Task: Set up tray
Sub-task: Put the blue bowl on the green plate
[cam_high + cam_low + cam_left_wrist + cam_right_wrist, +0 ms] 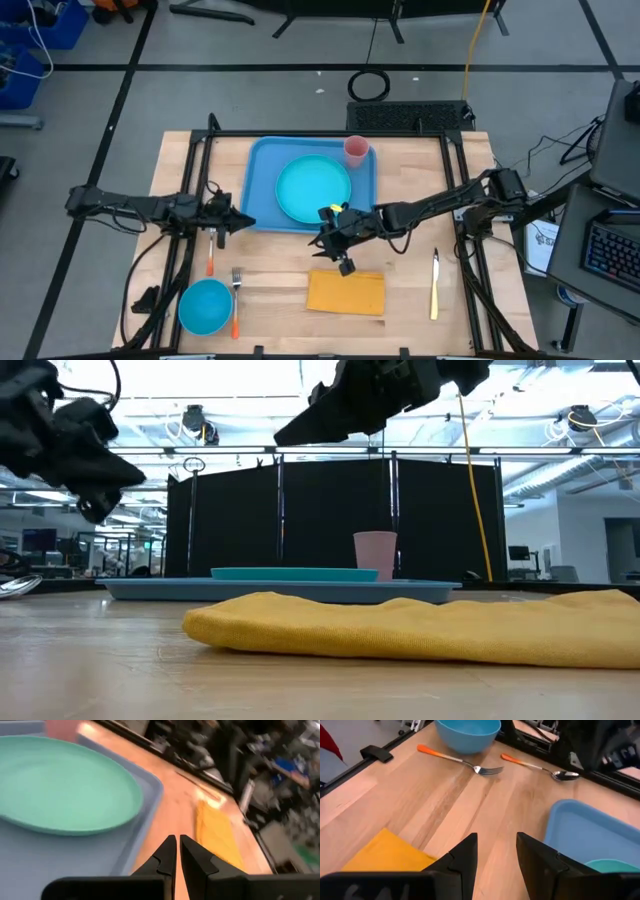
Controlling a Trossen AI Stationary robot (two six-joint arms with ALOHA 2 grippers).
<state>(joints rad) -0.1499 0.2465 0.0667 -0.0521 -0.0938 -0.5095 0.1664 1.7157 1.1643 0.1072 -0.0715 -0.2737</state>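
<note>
The light-blue tray (pixel 262 160) lies at the table's far middle with a round teal plate (pixel 313 190) and a pink cup (pixel 356 150) on it. A flat orange-yellow napkin (pixel 345 292) rests on the wood near the tray's near edge. My left gripper (pixel 248 222) hovers shut by the tray's near left corner (pixel 125 855). It also shows raised in the low view (pixel 90 470). My right gripper (pixel 343 262) hangs open in the air between the tray and the napkin (pixel 385 852), well above the table.
A blue bowl (pixel 205 305) sits near the table's near left corner, with an orange-handled fork (pixel 236 300) beside it and a spoon (pixel 211 255) farther in. A yellow-handled knife (pixel 435 285) lies right of the napkin. Bare wood shows between napkin and bowl.
</note>
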